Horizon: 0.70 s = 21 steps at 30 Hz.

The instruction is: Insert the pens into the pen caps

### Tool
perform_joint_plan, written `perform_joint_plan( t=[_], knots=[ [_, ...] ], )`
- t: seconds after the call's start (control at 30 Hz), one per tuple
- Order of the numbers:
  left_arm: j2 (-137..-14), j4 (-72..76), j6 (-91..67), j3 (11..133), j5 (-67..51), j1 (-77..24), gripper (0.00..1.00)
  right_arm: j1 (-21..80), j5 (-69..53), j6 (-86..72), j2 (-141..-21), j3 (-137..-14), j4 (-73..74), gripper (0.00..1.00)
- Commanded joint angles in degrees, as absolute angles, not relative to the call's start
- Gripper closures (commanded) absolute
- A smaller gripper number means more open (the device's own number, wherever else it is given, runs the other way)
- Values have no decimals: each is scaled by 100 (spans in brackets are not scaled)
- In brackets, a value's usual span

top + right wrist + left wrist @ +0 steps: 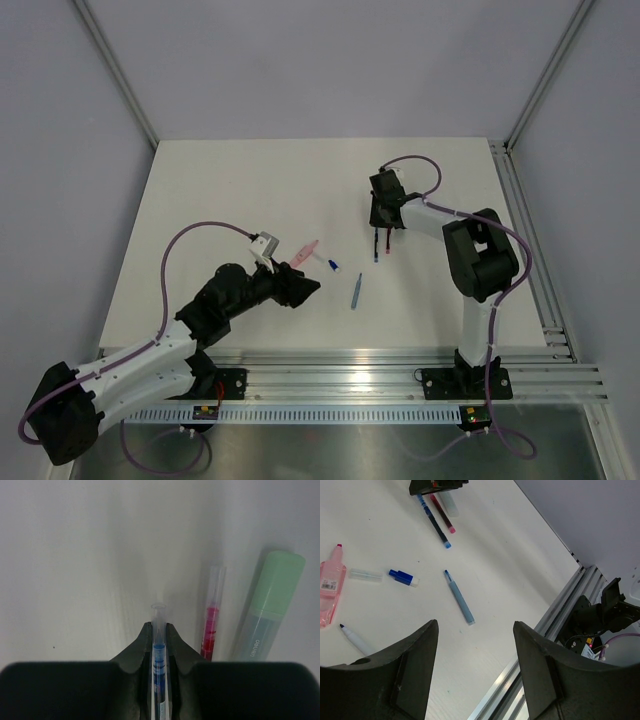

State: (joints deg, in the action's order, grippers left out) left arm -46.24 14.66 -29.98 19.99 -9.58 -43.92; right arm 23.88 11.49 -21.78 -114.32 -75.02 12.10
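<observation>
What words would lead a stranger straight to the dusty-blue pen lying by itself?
On the white table, look in the gap between the left arm and the right arm. The dusty-blue pen lies there alone. Unlike the dark blue pen in the right pincer and the red pen beside it, nothing touches it.

Blue pen (159,656) — rear end hidden inside the right gripper (159,625).

We count four thin pens: a dark blue pen (434,522), a red pen (443,516), a light blue pen (459,598), a white pen (356,639); two stubby pieces: a pink piece (331,587), a mint piece (449,502); two loose caps: a clear cap (365,574), a blue cap (403,577).
</observation>
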Motion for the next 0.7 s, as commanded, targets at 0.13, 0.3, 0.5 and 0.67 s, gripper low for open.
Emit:
perform_joint_plan(
  t=[0.13,0.3,0.5,0.67],
  knots=[
    [-4658,1758,-2883,2004,-809,-4403,36,2347,1424,-2101,-11593,-7875,1441,75],
    [-4641,1740,-2865,2004,-791,-4403,36,2338,1424,-2101,-11496,-7989,1555,67],
    [-4439,1600,-2857,1978,-502,-4403,36,2338,1442,-2171,-11075,-7884,1582,62],
    [-4202,1407,-2839,1969,-142,-4403,36,2364,1153,-2346,-10381,-7455,1433,60]
  ],
)
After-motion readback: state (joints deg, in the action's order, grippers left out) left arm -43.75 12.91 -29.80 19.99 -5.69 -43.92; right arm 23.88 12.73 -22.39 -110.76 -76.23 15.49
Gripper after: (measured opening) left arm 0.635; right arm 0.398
